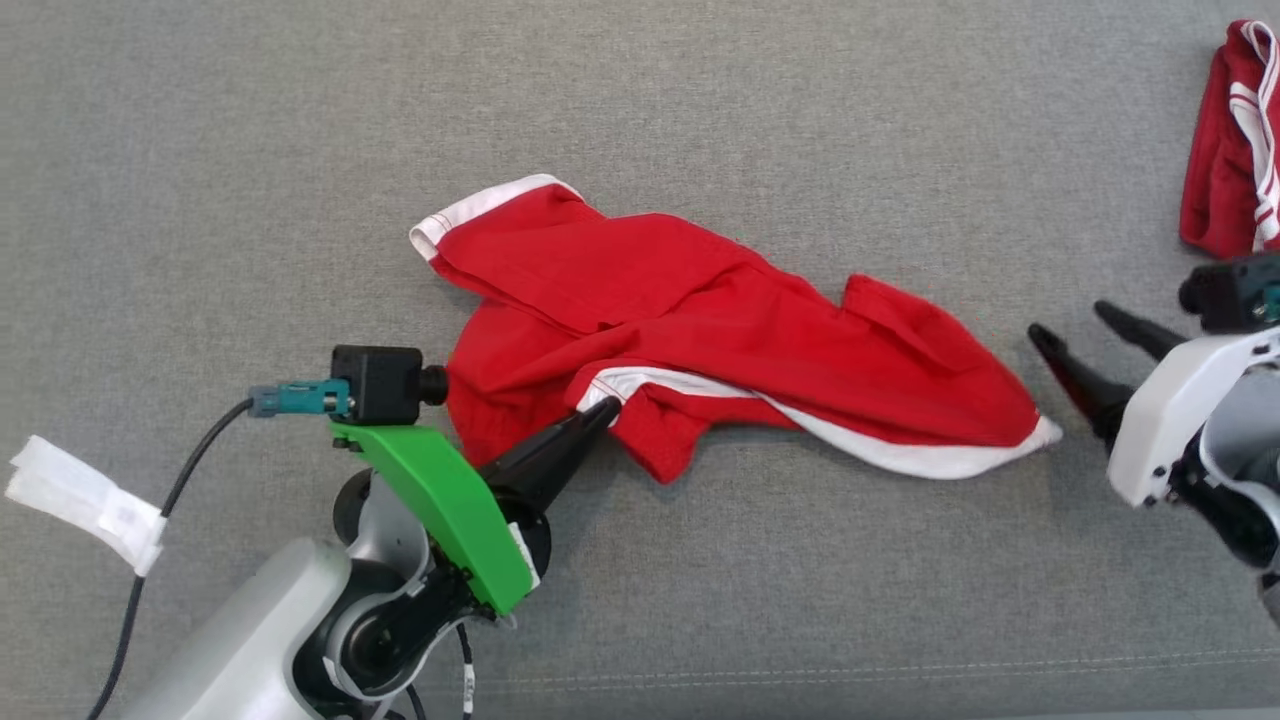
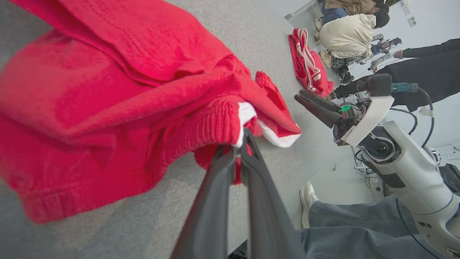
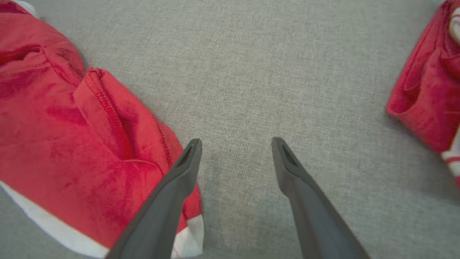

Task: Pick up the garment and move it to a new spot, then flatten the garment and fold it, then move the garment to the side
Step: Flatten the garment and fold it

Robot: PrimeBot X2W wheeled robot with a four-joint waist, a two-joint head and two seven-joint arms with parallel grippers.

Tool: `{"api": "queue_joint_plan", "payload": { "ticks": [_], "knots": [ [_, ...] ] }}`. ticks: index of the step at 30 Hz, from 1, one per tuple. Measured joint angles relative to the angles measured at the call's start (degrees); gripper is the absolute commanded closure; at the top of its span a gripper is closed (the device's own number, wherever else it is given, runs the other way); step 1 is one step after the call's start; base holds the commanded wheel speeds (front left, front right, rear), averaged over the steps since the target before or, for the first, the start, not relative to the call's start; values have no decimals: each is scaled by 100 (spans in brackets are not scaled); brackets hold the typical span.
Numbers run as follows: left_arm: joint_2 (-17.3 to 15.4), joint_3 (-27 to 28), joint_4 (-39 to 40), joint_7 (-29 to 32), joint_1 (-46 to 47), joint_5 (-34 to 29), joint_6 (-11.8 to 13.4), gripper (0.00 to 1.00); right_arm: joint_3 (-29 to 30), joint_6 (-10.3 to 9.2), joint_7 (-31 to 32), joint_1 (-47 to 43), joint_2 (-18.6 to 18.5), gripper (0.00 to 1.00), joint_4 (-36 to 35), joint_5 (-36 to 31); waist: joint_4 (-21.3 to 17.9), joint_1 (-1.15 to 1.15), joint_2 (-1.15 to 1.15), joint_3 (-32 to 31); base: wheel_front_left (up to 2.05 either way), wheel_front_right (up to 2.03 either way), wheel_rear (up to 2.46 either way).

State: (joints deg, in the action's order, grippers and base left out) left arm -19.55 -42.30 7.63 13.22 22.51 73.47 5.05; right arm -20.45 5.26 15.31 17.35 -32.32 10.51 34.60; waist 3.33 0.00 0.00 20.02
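Grey surface (image 1: 640, 120): L tool (image 1: 603, 410) clamped on red garment (image 1: 700, 320), R tool (image 1: 1068, 320) spread wide beside it.

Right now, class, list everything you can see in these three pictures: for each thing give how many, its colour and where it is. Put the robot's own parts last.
garment: one, red with white trim, crumpled mid-surface
second garment: one, red with white stripes, bunched at the far right edge
cloth surface: one, grey, under both garments
tape: one strip, white, on the black cable at lower left
people: at least two, one in a cream top, one in blue jeans, past the surface's edge
left claw: one, black, shut on the garment's white hem
right claw: one, black, open, beside the garment's right tip
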Motion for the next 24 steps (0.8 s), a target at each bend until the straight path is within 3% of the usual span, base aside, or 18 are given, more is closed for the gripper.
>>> {"api": "queue_joint_plan", "payload": {
  "ticks": [10,20,24],
  "knots": [
    [-339,289,323,24,-417,147,51,100,-320,118,-58,-351,-30,0,-621,98,144,0,0,-175,0,0,0],
    [-731,648,458,-276,-1014,136,153,100,-851,130,-288,-1154,-180,0,-1980,-88,-192,0,0,-416,0,0,0],
    [-757,704,587,-331,-1220,137,162,100,-1027,130,-249,-1527,-175,0,-2169,-87,-315,0,0,-487,0,0,0]
  ]
}}
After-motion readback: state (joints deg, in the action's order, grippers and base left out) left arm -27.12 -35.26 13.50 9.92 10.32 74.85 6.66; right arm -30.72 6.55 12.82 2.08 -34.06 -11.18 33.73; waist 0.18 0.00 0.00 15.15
